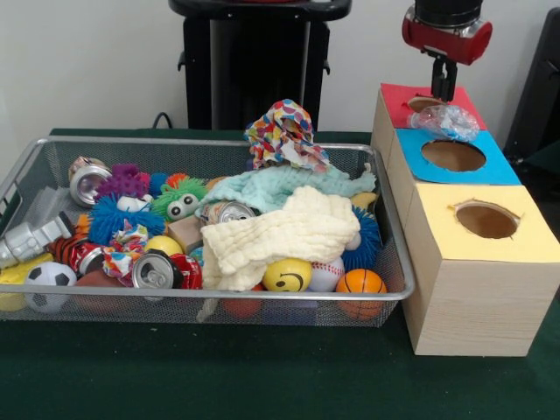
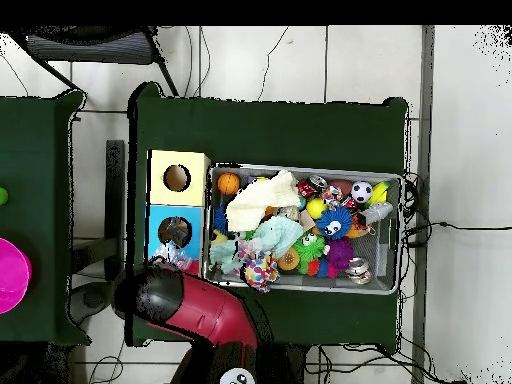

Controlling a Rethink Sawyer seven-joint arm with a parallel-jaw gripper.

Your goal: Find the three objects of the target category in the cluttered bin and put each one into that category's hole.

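The arm above the gripper is cut off by the front view's top edge, and the gripper's tips are too small to tell whether they stand apart. From overhead the arm [image 2: 195, 310] covers it and the red-surround hole. A plastic bottle [image 1: 446, 121] hides part of that hole in the front view. In the bin [image 1: 219, 296], cloths [image 1: 280, 232] bury whatever lies beneath.
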